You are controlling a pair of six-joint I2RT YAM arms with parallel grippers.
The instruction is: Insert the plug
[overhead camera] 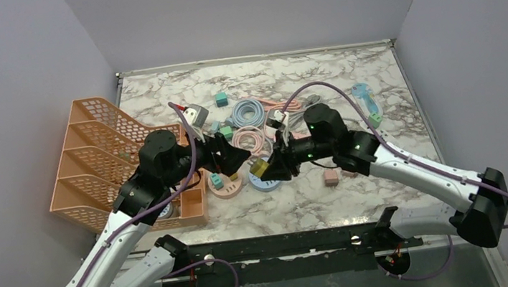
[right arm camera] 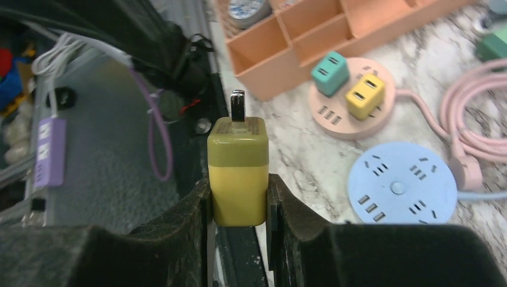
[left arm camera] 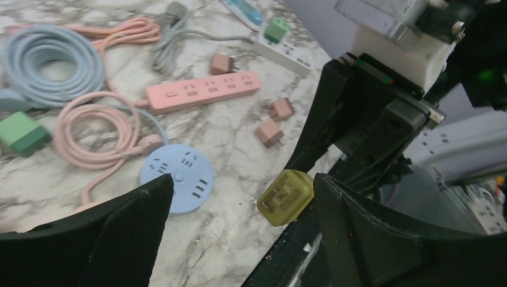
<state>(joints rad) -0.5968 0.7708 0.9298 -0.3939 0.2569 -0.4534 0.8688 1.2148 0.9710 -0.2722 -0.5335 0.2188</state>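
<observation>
The yellow cube-shaped plastic plug (right arm camera: 238,170) hangs in the air above the middle of the marble-patterned table (overhead camera: 346,89), pinched at its lower half between the padded fingers of the right gripper (right arm camera: 239,200), which is clamped tight on it with the metal prongs pointing away from the wrist. The left gripper (overhead camera: 235,159) sits just beside it with its jaws spread wide and nothing in them. Below and a little beyond lies the pale blue round socket disc (right arm camera: 400,185), all its slots free, and next to that the pink round socket disc (right arm camera: 335,116), which already carries a teal plug (right arm camera: 330,72) and a second yellow plug (right arm camera: 366,95). The step in hand looks like passing the plug to the left gripper; the blue disc seems the easier target. To do it well, the right gripper should hold the plug steady between the left fingers until they close on it
</observation>
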